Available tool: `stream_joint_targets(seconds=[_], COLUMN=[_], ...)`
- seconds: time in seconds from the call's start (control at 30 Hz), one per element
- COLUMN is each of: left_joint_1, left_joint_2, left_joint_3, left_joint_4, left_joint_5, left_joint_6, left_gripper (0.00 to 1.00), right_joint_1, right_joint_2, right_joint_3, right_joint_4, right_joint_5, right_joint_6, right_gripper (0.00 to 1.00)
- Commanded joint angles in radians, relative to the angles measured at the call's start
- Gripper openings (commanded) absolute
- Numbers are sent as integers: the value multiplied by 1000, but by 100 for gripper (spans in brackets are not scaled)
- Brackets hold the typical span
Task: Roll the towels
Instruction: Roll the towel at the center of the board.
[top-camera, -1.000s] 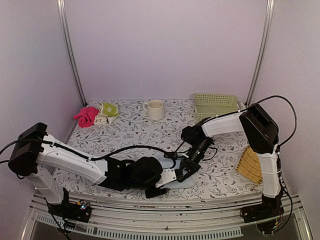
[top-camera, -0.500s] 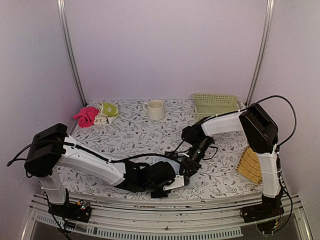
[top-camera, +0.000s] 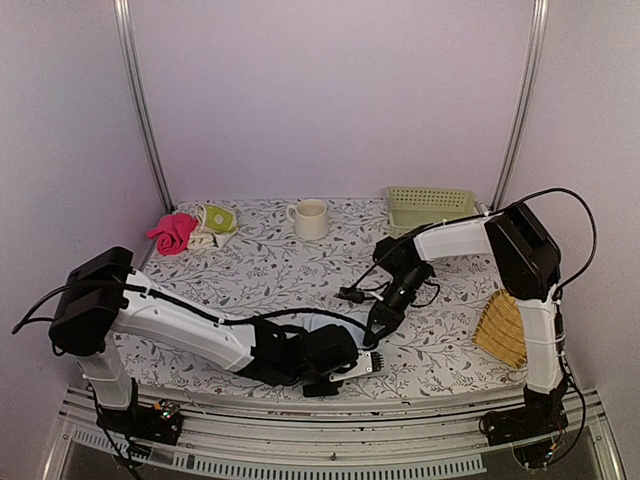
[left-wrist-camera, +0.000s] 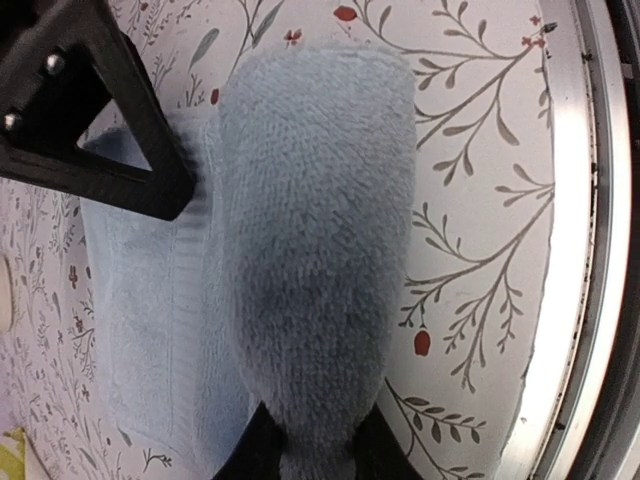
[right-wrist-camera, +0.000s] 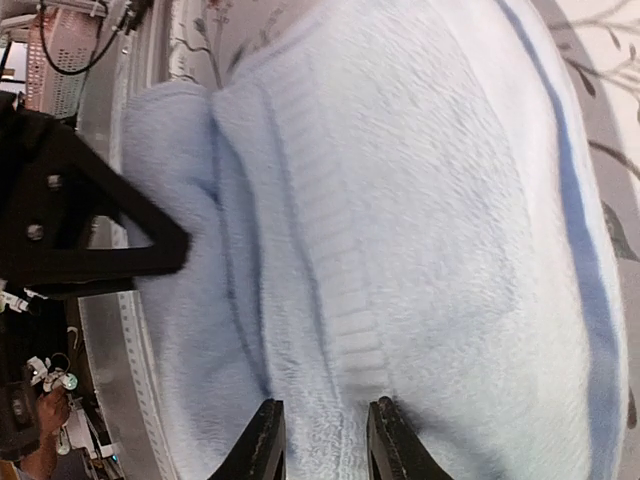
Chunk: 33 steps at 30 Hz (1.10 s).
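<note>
I've got the long pale blue terry towel (left-wrist-camera: 310, 250) part-rolled at the near edge of the floral-print tabletop (top-camera: 260, 270), fat roll by the metal rail (left-wrist-camera: 575, 250), flat tail alongside. The left gripper (top-camera: 356, 362) pinches the roll and the right gripper (top-camera: 378, 324) sits on the flat part, w/ fingers part open on cloth. The small yellow-green and cream patterned towel (top-camera: 215, 220) lies bunched at the back-left corner.

The pale blue towel (left-wrist-camera: 310, 250) is fuzzy, matt terry cloth; the desk (left-wrist-camera: 480, 150) looks smooth, its near rail (left-wrist-camera: 572, 250) shiny metal.
</note>
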Motion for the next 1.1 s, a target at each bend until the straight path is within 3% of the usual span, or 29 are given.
stream_joint_targets(seconds=[0.0, 0.13, 0.33, 0.47, 0.57, 0.77, 0.97, 1.07], left_joint_1=[-21, -19, 29, 75, 128, 275, 359, 380], left_joint_2=[-17, -24, 96, 136, 141, 221, 339, 351], left_joint_3=[40, 28, 49, 73, 110, 186, 237, 227], left_joint_4=[-59, -26, -72, -103, -139, -182, -175, -130], left_joint_5=[16, 160, 288, 393, 517, 828, 1133, 1181], left_joint_6=[-19, -42, -154, -200, -237, -392, -504, -558], left_gripper=[19, 19, 14, 14, 14, 16, 16, 16], right_joint_1=[6, 5, 2, -35, -72, -80, -18, 37], right_joint_2=[71, 102, 60, -103, -280, -637, -794, -848], right_joint_3=[37, 68, 86, 174, 208, -68, -276, -350], right_joint_4=[64, 73, 38, -79, -65, 156, 161, 173], right_joint_5=[128, 161, 138, 39, 51, 147, 231, 261], right_joint_6=[86, 106, 100, 63, 60, 21, -165, -224], right_gripper=[30, 29, 28, 34, 41, 45, 45, 49])
